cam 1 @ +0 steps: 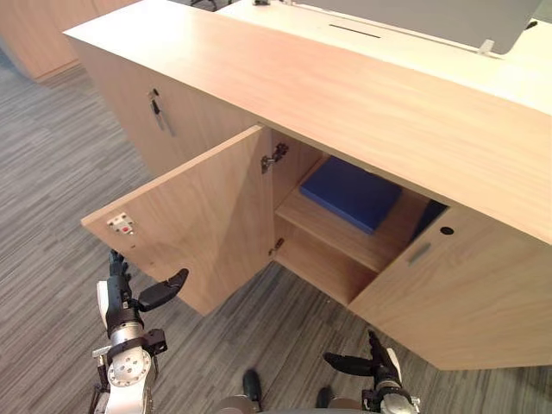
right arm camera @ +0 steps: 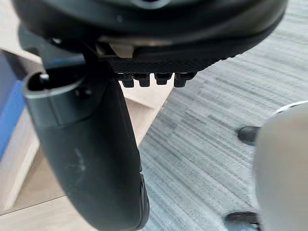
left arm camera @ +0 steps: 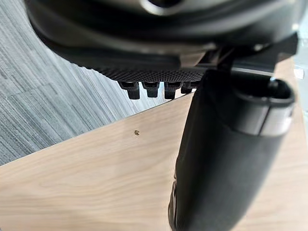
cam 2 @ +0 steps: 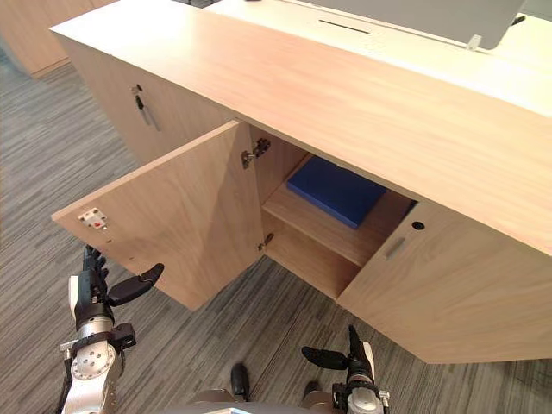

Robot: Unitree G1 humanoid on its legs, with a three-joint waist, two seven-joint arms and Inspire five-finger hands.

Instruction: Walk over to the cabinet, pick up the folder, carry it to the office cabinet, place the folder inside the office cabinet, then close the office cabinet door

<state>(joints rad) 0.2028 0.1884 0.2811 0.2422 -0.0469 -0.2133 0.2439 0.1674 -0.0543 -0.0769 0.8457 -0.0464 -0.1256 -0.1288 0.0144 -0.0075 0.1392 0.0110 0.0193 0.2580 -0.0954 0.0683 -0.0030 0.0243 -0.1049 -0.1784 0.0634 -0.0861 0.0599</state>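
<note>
Blue and flat, the folder point(cam 1: 352, 193) is lying on the upper shelf point(cam 1: 341, 237) inside the office cabinet point(cam 1: 362, 103), so the placing looks done and the closing is not.

In the left eye view the left door point(cam 1: 203, 224) is standing wide open and the right door point(cam 1: 466, 293) is shut. The left hand point(cam 1: 116, 300) is hovering just beside the left door's free edge, near its upper corner, fingers straight, thumb spread, holding nothing. The right hand point(cam 1: 381, 366) is hanging low near the right door's bottom edge, likewise spread and empty.

The right eye view is showing the same layout.

In the left wrist view the door's pale wood is sitting just past the fingers point(left arm camera: 149, 87); whether they are touching it I cannot tell.

In the right wrist view the thumb point(right arm camera: 91, 159) is pointing over grey carpet point(right arm camera: 211, 125), with a sliver of folder beside it.

Trouble would likely be coming from the push. Pressing the face turned toward the robot would be swinging the left door wider, and a glancing touch at the corner could be leaving it ajar. The folder's near corner is sitting close to the shelf lip, so a closing door might be catching it.
</note>
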